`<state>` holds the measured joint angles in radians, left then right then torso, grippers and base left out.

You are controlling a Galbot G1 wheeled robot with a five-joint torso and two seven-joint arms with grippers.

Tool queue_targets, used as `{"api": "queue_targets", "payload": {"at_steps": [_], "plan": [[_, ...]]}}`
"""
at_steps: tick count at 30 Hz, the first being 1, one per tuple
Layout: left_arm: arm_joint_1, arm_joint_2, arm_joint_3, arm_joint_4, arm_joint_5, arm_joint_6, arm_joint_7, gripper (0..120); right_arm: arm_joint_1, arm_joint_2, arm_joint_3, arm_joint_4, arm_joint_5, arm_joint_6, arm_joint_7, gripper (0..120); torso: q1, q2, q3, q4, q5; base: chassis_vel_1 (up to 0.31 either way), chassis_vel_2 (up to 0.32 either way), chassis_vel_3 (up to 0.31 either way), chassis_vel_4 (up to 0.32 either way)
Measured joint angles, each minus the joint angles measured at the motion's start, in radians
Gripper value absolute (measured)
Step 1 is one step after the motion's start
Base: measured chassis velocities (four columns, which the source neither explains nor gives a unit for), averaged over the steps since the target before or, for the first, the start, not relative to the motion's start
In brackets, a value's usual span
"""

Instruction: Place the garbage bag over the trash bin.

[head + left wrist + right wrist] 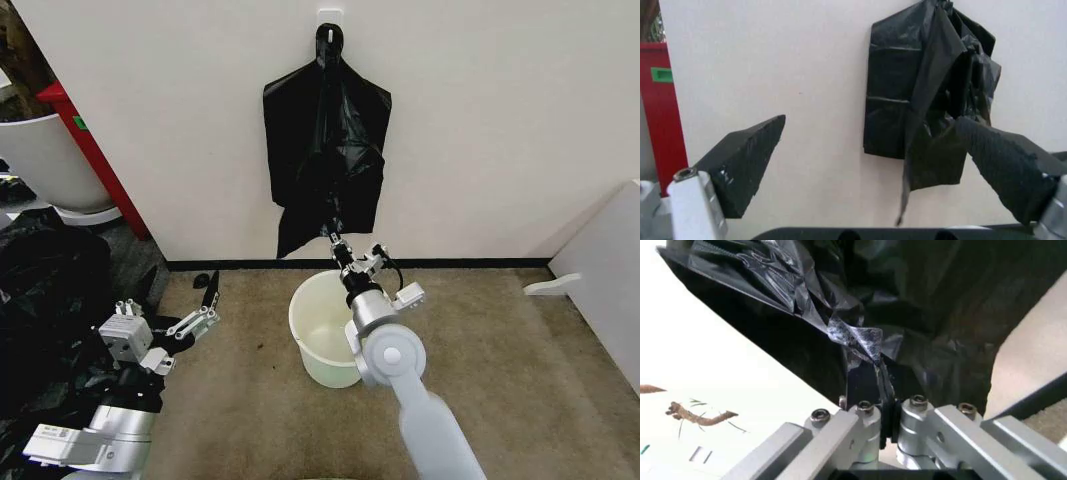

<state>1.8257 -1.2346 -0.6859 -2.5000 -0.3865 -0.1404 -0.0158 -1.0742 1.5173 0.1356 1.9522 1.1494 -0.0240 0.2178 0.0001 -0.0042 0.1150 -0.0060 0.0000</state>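
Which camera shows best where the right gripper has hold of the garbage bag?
The right wrist view: the right gripper is shut on a fold of the garbage bag, seen close up. The head view shows the gripper at the hanging bag's lower edge, above the trash bin. The left wrist view shows the bag from afar.

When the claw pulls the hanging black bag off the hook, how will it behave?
Probably floppy: the bag hangs in limp folds from the hook. Likely light, being thin film. Its glossy surface may slip in the right claw, which pinches only a lower fold.
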Motion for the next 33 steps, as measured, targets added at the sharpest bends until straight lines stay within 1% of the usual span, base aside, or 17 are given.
{"api": "queue_targets", "payload": {"at_steps": [18, 33], "plan": [[0.008, -0.006, 0.002, 0.000, 0.013, -0.011, 0.009, 100, -0.151, 0.017, -0.024, 0.015, -0.112, 0.031, -0.074, 0, 0.000, 0.000, 0.000, 0.0000, 0.0000, 0.000, 0.000, 0.000, 0.000], [0.004, -0.008, 0.002, 0.000, 0.021, -0.020, 0.015, 100, -0.228, 0.030, -0.041, -0.004, -0.185, 0.070, -0.115, 0, 0.000, 0.000, 0.000, 0.0000, 0.0000, 0.000, 0.000, 0.000, 0.000]]}}
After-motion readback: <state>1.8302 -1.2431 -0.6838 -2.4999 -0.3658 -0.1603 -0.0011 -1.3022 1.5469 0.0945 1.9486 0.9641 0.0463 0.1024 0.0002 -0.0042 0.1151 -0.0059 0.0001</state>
